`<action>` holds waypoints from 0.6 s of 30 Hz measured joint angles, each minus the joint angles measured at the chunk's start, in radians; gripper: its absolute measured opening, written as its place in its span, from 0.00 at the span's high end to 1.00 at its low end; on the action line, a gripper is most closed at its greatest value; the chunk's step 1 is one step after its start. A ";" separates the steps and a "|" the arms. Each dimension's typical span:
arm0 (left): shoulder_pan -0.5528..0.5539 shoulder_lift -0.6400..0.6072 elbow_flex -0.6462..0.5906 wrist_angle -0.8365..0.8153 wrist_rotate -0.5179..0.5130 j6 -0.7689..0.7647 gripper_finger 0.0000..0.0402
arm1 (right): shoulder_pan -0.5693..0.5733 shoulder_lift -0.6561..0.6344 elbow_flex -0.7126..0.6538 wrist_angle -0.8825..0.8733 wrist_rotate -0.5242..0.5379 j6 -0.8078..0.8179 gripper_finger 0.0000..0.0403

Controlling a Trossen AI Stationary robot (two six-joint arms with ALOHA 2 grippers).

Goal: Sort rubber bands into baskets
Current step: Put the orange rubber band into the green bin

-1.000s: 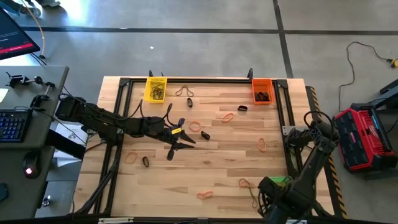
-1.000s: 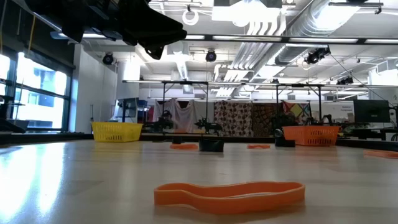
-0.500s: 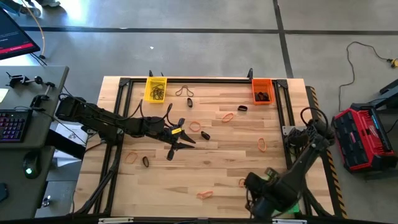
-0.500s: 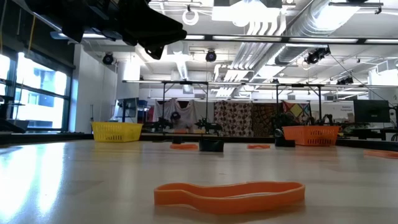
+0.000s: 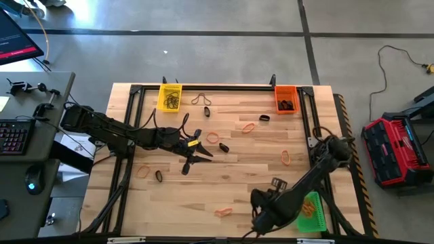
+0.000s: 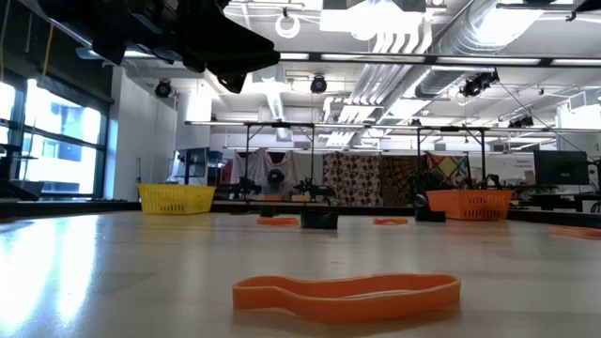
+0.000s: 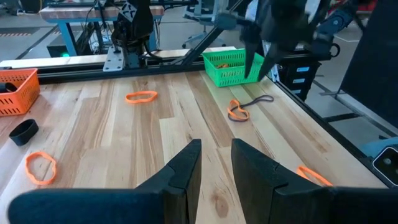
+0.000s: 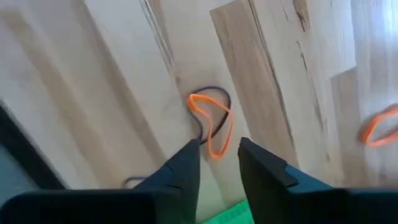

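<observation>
No brand, label or lettering can be read on anything here.

Taking the wooden slat table [image 5: 237, 163] as the landmark, going left to right: the left arm reaches in low from the table's left edge, stretched nearly flat towards the middle. The left gripper [image 5: 198, 154] hangs over the table's centre-left with its two dark fingers [image 7: 180, 177] parted by a narrow gap and nothing between them.

The yellow rectangular plastic mesh basket [image 5: 169, 96] sits at the table's far left corner, with dark bands inside. Thin orange rubber band loops [image 5: 213, 137] and small black ones lie scattered across the table's middle; one orange loop [image 6: 347, 291] lies flat near the front edge.

The orange mesh basket [image 5: 286, 99] stands at the far right corner. The right arm folds down from the table's right edge towards the front, and the right gripper [image 8: 217, 165] points down at an orange loop tangled with a dark one [image 8: 211, 124], fingers slightly apart and empty. The green mesh basket [image 5: 310, 211] rests at the front right corner, just beside that arm.
</observation>
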 joint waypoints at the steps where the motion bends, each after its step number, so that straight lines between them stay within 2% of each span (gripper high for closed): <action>1: 0.000 0.000 0.000 0.000 0.000 0.000 0.80 | -0.004 0.013 0.000 -0.004 0.000 -0.025 0.74; 6: 0.000 0.000 0.000 0.000 0.000 0.000 0.80 | -0.017 0.041 -0.038 0.032 -0.010 -0.125 0.72; 11: 0.000 0.000 0.000 -0.001 0.000 -0.001 0.80 | -0.022 0.018 -0.205 0.193 -0.105 -0.146 0.72; 15: 0.000 0.000 0.000 -0.001 0.000 0.000 0.80 | -0.021 -0.015 -0.315 0.338 -0.113 -0.146 0.72; 18: 0.000 0.000 0.000 0.003 0.000 0.000 0.80 | -0.022 -0.025 -0.349 0.346 -0.104 -0.149 0.72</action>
